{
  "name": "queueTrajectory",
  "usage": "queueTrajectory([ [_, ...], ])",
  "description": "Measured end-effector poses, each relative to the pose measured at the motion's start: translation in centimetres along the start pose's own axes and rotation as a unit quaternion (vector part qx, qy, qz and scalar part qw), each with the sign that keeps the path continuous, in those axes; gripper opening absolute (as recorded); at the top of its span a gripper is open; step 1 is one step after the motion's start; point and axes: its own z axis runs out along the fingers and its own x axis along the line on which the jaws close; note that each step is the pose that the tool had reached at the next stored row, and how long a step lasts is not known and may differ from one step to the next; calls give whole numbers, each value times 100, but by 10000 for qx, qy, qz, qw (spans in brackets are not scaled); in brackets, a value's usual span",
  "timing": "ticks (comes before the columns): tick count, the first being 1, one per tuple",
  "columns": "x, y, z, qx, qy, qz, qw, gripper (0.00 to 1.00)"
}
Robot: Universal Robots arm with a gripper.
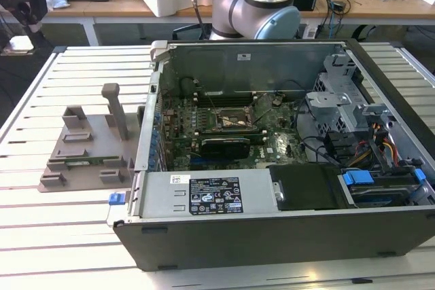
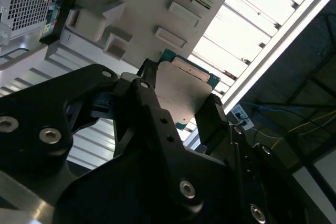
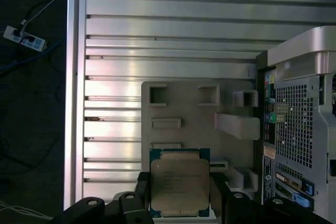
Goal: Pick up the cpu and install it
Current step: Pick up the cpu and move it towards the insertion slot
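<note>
The slatted table (image 1: 68, 236) carries the case (image 1: 285, 236), which lies on its side with the lid off, so the board (image 1: 272, 140) is open from above; the socket (image 1: 228, 119) sits mid-board, and the drive cage (image 1: 340, 93) and cables (image 1: 380, 147) crowd the case's end farthest from the tray; the arm (image 1: 262, 5) rises behind the case. The grey tray (image 3: 184, 108) lies flat just beside the case's port face, with a post (image 1: 115, 110) standing up on it near the case; away from the case, bare slats run to the table's edge (image 3: 76, 87). The gripper (image 3: 180, 195) hangs over the tray, outside the case; its jaws are clenched on the cpu (image 3: 179, 182), one finger on each of two opposite edges, metal top towards both wrist cameras.
</note>
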Motion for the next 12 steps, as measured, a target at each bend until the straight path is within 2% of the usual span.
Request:
queueTrajectory([
  [12, -368, -7, 10, 0, 0, 0, 10000, 54],
])
